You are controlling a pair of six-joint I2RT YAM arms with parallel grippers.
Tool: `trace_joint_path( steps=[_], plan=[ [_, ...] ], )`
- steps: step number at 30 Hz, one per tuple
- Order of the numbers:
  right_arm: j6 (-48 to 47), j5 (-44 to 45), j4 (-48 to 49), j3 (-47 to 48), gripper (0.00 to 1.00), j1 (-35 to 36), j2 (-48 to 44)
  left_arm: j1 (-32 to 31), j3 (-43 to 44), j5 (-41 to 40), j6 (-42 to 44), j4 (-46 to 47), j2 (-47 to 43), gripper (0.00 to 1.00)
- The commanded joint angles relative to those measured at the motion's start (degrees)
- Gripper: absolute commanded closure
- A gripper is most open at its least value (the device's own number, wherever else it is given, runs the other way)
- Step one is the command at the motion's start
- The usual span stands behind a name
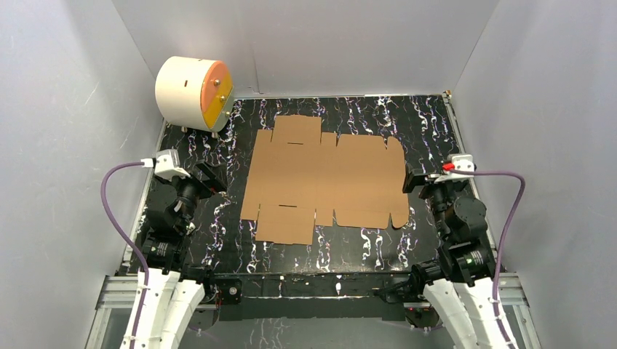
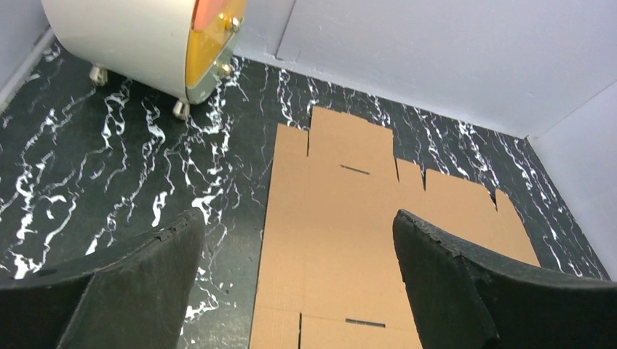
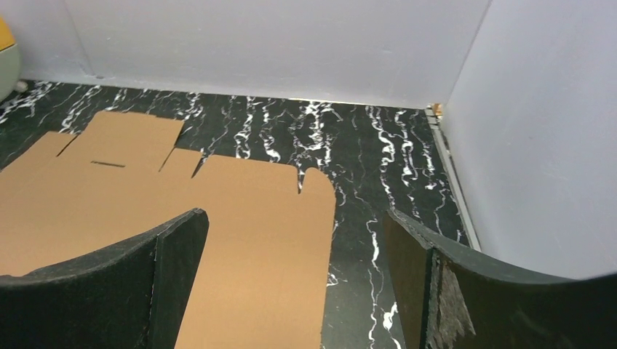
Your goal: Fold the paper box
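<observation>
Lying flat in the middle of your black desk, the paper box is not folded yet — your left hand and right hand sit wide open beside it, holding nothing.

The left arm and right arm were black-jointed, with white shells at their bases. A purple cable ran from a white block on each wrist. The left gripper and right gripper had broad, matte black fingers.
</observation>
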Motion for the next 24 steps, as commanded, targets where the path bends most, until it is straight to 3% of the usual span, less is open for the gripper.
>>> trace_joint_path(
  steps=[1,8,15,24],
  plan=[
    [2.2,-5.3,-2.2,6.7,0.01,-0.3,7.1,-1.3,1.7,3.3,-5.3,-4.6,1.3,0.02],
    [8.9,-11.4,-1.1,9.8,0.01,-0.3,22.6,-1.8,-0.8,10.3,-10.4,-5.2,5.8,0.03],
    [10.1,-18.1,6.1,13.6,0.01,-1.9,45.4,-2.9,-2.9,14.4,-16.7,-4.1,13.2,0.04],
    [11.9,-29.5,15.2,24.8,0.01,-13.7,69.7,-4.9,-5.6,16.6,-22.8,-2.8,21.2,0.06]
  ],
)
